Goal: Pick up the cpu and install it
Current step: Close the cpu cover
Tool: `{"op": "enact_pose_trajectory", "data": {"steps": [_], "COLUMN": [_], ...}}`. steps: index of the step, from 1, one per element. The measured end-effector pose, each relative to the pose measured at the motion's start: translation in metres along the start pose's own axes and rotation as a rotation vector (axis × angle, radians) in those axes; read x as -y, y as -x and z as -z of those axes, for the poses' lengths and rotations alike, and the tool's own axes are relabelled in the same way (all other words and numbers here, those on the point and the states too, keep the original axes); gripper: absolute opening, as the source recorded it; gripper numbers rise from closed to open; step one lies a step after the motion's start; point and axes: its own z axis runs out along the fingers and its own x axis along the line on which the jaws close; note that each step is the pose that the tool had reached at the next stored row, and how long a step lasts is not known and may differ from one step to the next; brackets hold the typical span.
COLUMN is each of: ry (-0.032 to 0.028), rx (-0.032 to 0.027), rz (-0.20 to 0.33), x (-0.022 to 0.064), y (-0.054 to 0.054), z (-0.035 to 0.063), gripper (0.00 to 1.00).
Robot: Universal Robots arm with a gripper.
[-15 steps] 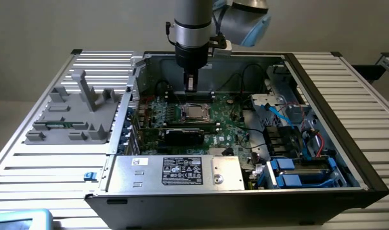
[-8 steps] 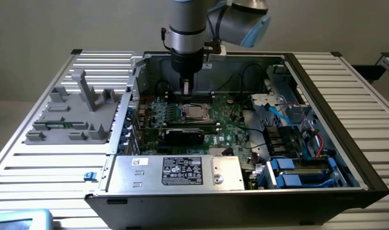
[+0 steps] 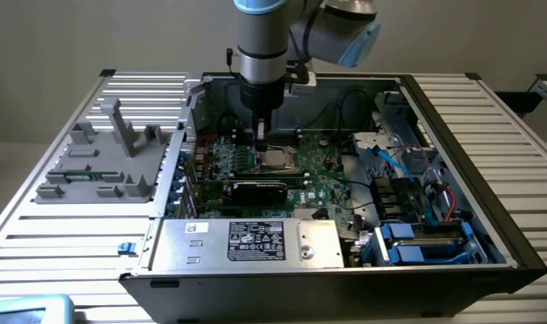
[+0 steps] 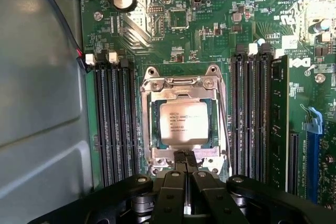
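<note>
The cpu (image 4: 183,123), a silver-topped square chip with printed text, lies flat inside the metal-framed socket (image 4: 148,124) on the green motherboard (image 4: 210,40). In the exterior view the cpu (image 3: 277,159) sits mid-board inside the open computer case. My gripper (image 4: 185,157) hangs just above the socket's edge beside the chip. Its two black fingers are pressed together and shut, with nothing visible between them. In the exterior view the gripper (image 3: 260,140) points straight down into the case, close over the socket.
Black memory slots (image 4: 113,124) flank the socket on both sides, with a green memory stick (image 4: 280,124) in one. A black card (image 3: 262,190) lies across the board. The power supply (image 3: 246,243), blue drive bays (image 3: 426,243) and a grey fixture (image 3: 106,162) stand around.
</note>
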Motion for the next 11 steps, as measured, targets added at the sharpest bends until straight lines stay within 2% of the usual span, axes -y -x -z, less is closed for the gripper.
{"op": "enact_pose_trajectory", "data": {"steps": [6,11], "ry": [0.0011,0.0060], "rx": [0.0029,0.0055], "rz": [0.000,0.000], "x": [0.0029,0.0058], "y": [0.001,0.001], "z": [-0.0099,-0.0153], "gripper": [0.11,0.11]}}
